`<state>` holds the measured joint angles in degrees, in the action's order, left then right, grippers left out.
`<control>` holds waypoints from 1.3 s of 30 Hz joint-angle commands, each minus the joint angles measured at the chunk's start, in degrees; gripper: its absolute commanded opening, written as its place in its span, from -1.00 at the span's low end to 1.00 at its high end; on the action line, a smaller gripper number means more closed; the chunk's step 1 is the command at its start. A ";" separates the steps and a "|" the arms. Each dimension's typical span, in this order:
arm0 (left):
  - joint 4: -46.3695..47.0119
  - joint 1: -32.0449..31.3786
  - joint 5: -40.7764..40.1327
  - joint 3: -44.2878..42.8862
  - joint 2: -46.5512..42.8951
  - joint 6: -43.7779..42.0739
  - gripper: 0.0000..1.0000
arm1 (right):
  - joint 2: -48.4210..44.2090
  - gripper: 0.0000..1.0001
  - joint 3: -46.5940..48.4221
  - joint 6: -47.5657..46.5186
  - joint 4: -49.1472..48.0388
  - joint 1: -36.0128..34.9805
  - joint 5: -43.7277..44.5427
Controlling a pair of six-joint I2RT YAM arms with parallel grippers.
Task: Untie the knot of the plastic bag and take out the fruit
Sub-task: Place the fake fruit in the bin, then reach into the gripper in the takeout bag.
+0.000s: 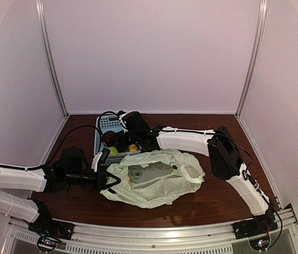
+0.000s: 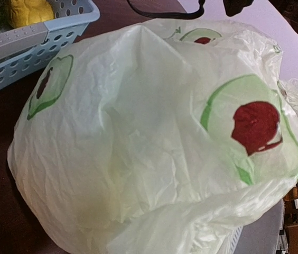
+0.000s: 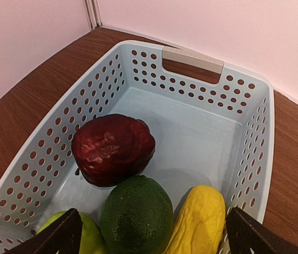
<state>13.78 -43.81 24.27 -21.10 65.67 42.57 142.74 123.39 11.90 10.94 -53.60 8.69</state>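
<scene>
**A:** Pale walls (image 1: 149, 53) all round and a dark wooden desk (image 1: 217, 201). Where is the plastic bag?

**B:** The one plastic bag (image 1: 157, 180) lies mid-desk, slumped and puffy, just in front of the basket (image 3: 191, 55). I can make out no knot on it.

**A:** And the fruit?

**B:** I count five, four in the one light blue basket and a yellow one in the bag. The basket holds one dark red fruit (image 3: 112, 150), one dark green fruit (image 3: 137, 214), one paler green fruit (image 3: 91, 238) and one yellow fruit (image 3: 199, 219). The bag's plastic is cloudy, but the yellow piece shows inside.

**A:** What about the jaws?

**B:** The left jaws sit at the bag's left edge, spread in a V. I can't tell whether they pinch any plastic. The right jaws hang over the basket, wide apart and holding nothing.

**A:** So what's the step?

**B:** I'd judge it's getting the last piece out of the bag. To do it well, the left side should pin the thin edge low against the desk so the bag can't slide. The right side should enter through the mouth slowly with its jaws wide and close on fruit, not film. The bag is light and will drag along if it's snagged.
</scene>
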 commanded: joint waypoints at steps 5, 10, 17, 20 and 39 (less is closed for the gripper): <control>0.99 0.57 -1.61 -0.04 -0.60 1.80 -1.00 | -12.25 0.91 -5.07 -0.71 -2.64 0.19 -4.73; 0.84 0.82 -1.39 -0.41 -0.32 1.80 -1.00 | -25.51 0.89 -19.58 -0.74 -9.49 0.13 -7.73; -0.81 1.88 0.20 -2.41 1.42 1.78 -1.00 | -42.30 0.87 -38.59 -0.71 -13.49 -0.01 -13.04; -0.62 1.99 0.52 -3.20 1.62 1.70 -1.00 | -48.89 0.85 -48.32 0.47 -16.56 -0.56 -16.84; -4.82 2.24 -0.51 -5.59 2.33 0.32 -1.00 | -46.56 0.34 -53.96 6.05 -9.26 -15.20 -13.06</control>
<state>10.66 -42.04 24.23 -25.08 68.47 44.18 93.45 67.35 16.16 -2.04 -69.36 -8.49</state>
